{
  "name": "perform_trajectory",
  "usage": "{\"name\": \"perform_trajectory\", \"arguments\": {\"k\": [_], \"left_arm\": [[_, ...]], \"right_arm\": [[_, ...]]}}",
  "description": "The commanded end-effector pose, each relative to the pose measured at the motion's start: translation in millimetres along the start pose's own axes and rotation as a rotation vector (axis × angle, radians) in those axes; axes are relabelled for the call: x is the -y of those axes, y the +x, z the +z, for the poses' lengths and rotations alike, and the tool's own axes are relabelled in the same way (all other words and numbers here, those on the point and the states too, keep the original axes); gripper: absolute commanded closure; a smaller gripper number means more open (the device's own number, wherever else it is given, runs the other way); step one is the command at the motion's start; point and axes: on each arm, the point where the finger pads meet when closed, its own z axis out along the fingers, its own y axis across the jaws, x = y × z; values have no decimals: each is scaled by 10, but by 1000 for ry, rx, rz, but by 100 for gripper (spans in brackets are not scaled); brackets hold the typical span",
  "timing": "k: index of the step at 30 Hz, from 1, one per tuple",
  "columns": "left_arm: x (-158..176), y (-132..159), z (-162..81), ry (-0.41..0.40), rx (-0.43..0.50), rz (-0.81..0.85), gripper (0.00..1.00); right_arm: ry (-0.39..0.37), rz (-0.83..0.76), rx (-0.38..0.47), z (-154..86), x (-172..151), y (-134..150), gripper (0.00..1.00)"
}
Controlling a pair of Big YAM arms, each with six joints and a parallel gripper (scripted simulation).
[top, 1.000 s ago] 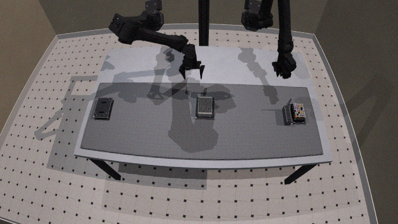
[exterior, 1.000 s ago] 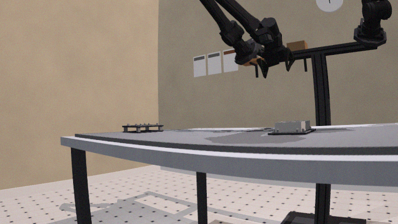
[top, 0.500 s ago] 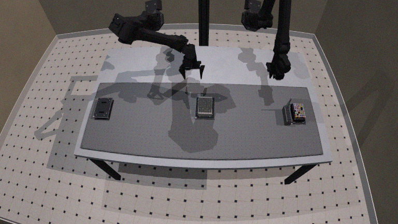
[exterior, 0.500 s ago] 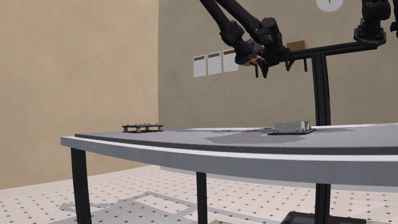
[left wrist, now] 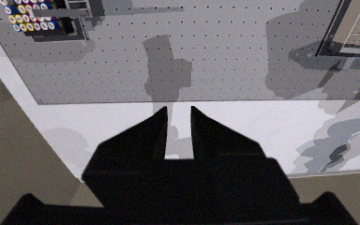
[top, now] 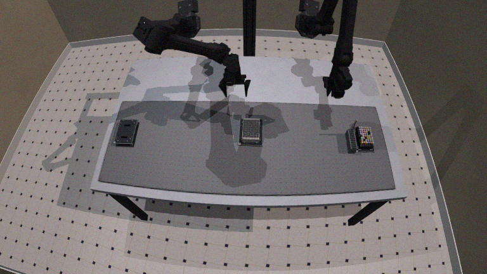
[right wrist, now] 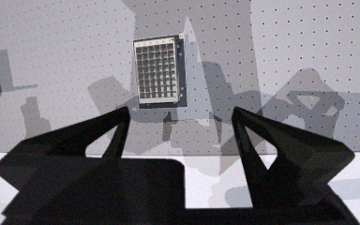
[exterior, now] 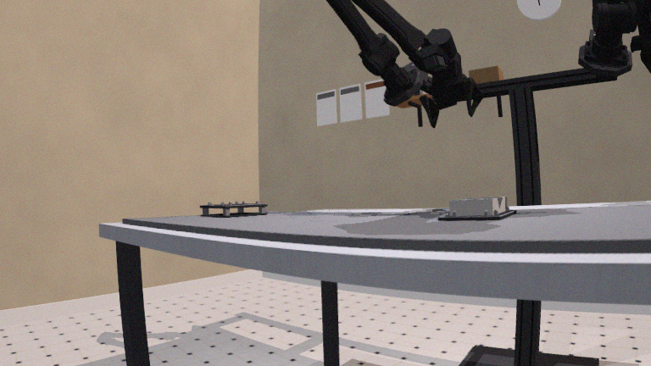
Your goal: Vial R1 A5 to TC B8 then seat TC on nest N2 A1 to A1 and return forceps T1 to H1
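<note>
The vial rack R1 [top: 366,137] [left wrist: 28,20] holds many colour-capped vials; well names are unreadable. Beside it stands the holder H1 [top: 352,141] with the forceps T1 [top: 354,124] [left wrist: 61,12] upright in it; the tips are hidden. The tube carrier TC [top: 251,128] [exterior: 472,207] [right wrist: 157,72] sits on a low base mid-table; its visible wells look empty. The raised nest N2 [top: 126,131] [exterior: 232,207] is empty. My left gripper [top: 332,95] [left wrist: 179,112] is partly open, empty, high behind R1. My right gripper [top: 236,96] [exterior: 452,120] [right wrist: 181,112] is wide open and empty, high behind TC.
The grey perforated mat [top: 305,170] lies on the white table [top: 272,87]. The dark base plate [top: 250,144] under TC extends slightly past it. The arms' post [top: 249,23] stands behind the table. Arm shadows fall across the mat around TC.
</note>
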Motion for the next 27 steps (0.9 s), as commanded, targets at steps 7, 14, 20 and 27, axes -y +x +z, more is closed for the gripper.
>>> {"name": "perform_trajectory", "arguments": {"k": [7,14,20,27], "left_arm": [[-37,-81,-21,-9,13,-15,77],[-37,-81,-21,-9,13,-15,77],[-37,-81,-21,-9,13,-15,77],[-37,-81,-21,-9,13,-15,77]], "right_arm": [[24,-29,-29,113,203,-154,0],[42,-58,-65,220,440,-254,0],[57,-76,-96,316,629,-371,0],[71,-94,-131,371,807,-445,0]]}}
